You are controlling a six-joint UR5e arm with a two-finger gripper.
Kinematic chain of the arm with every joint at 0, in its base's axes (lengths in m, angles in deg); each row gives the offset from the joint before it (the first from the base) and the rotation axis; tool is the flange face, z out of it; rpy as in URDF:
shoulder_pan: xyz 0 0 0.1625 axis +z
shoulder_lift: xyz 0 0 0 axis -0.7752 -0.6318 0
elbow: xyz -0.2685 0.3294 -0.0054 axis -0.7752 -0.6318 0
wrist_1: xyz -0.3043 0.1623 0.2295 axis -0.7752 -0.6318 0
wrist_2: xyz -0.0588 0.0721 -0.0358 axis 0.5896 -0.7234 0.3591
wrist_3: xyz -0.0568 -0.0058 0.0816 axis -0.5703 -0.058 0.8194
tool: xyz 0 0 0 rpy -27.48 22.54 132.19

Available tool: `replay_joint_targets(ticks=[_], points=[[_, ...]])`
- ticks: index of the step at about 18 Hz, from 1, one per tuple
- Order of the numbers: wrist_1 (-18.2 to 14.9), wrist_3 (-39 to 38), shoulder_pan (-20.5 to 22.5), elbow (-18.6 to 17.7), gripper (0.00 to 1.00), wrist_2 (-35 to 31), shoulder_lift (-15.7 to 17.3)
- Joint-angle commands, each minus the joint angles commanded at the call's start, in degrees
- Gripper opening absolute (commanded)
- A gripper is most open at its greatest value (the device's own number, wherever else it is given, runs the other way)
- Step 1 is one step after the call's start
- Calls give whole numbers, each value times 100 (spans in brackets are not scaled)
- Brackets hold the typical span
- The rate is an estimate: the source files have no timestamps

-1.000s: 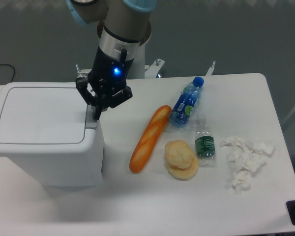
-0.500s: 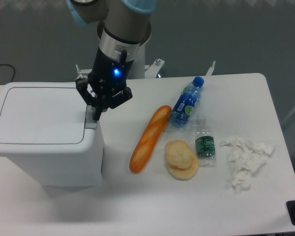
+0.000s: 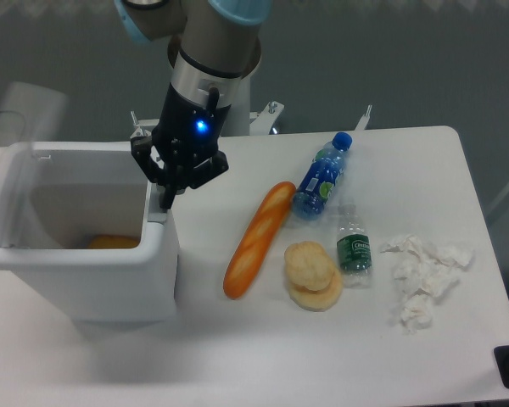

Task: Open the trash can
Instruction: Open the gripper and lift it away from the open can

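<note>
The trash can [image 3: 85, 280] is a big white boxy bin at the table's left side. Its lid [image 3: 17, 127] is swung up at the far left and shows as a pale blur. Inside the bin an orange-brown item [image 3: 112, 242] lies at the bottom. My gripper [image 3: 165, 200] points down at the bin's right rim, its fingers together and pressed on the grey tab [image 3: 156, 212] there, with nothing held.
Right of the bin lie a baguette [image 3: 258, 239], two round buns [image 3: 312, 275], a blue bottle [image 3: 321, 176] and a small clear bottle with a green label [image 3: 353, 246]. Crumpled white tissues [image 3: 424, 276] sit near the right edge.
The lid was flat and closed in both earlier frames; now it has sprung up to the left, exposing the bin's inside. My gripper has stayed at the tab.
</note>
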Motion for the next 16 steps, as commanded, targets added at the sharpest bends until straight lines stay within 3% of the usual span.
replay_joint_targets(ticks=[3, 4, 6, 7, 8, 10, 13, 16], points=[[0, 17, 9, 79, 2, 0, 9], [9, 44, 9, 97, 17, 9, 0], [0, 62, 17, 263, 56, 9, -35], [0, 53, 35, 333, 83, 0, -87], [17, 53, 35, 369, 100, -9, -105], [105, 70, 79, 387, 100, -44, -105], [368, 288, 219, 378, 100, -727, -184], [369, 1533, 570, 343, 100, -1255, -395]])
